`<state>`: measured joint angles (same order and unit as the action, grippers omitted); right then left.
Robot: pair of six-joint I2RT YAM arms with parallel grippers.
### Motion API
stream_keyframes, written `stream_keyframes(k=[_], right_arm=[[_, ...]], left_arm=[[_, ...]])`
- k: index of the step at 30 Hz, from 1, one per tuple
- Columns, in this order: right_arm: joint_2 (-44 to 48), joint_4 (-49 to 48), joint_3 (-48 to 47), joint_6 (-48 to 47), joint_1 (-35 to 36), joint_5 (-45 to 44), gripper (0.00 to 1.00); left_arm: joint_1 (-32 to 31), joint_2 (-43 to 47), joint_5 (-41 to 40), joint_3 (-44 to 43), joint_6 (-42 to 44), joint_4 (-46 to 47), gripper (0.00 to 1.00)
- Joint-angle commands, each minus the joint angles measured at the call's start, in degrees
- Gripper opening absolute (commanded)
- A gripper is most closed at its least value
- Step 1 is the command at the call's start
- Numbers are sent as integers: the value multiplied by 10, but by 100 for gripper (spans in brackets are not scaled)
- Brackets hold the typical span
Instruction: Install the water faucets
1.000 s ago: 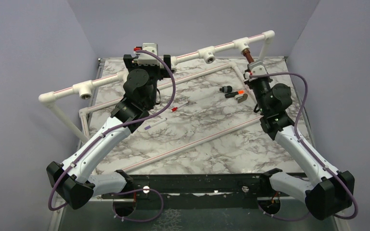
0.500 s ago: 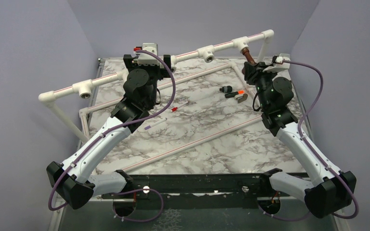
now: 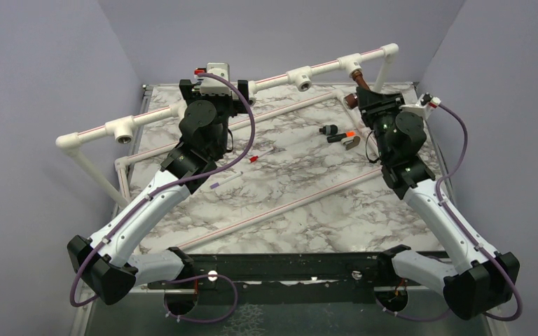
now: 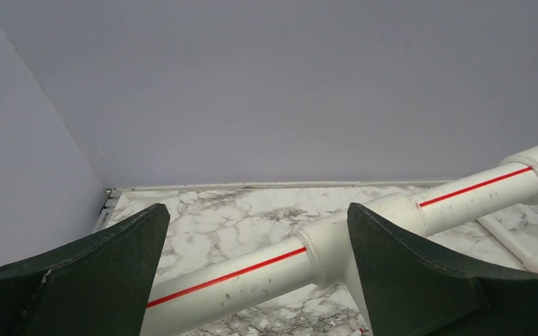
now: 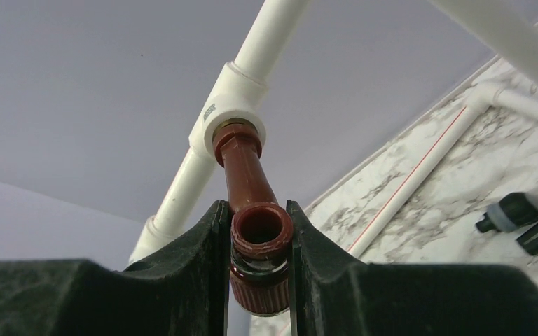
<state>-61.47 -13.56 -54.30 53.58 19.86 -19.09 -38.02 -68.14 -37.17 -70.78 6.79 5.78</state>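
firmly, right gripper (image 5: pixel 260 231) clamps the faucet (image 5: pixel 246 175); left gripper (image 4: pixel 258 217) gapes around the pipe (image 4: pixel 252 269)

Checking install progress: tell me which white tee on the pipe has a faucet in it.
The rightmost tee: the copper-coloured faucet, clamped by the right gripper, sits in its socket. The middle tee and left tee sockets are empty.
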Motion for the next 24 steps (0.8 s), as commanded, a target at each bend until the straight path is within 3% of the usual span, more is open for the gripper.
stream_keyframes(k=[1,8,13,15,19,21,24], right_arm=[[19,-23,-33,233,8,5,1],[23,45,-34,361,8,0,1],[27,61,-44,360,8,2,2],[27,73,-49,348,8,0,12],[38,92,-40,342,8,-8,46],[44,92,-34,338,8,-10,56],[54,102,-31,327,8,-16,62]], left_arm=[[-7,-12,4,23,8,-69,99],[-7,-11,7,23,7,-69,99],[-7,-10,4,23,8,-68,99],[-7,-10,3,23,8,-68,99],[-7,-10,3,23,8,-68,99],[-7,-12,3,23,8,-68,99],[-7,-13,2,23,9,-68,99]])
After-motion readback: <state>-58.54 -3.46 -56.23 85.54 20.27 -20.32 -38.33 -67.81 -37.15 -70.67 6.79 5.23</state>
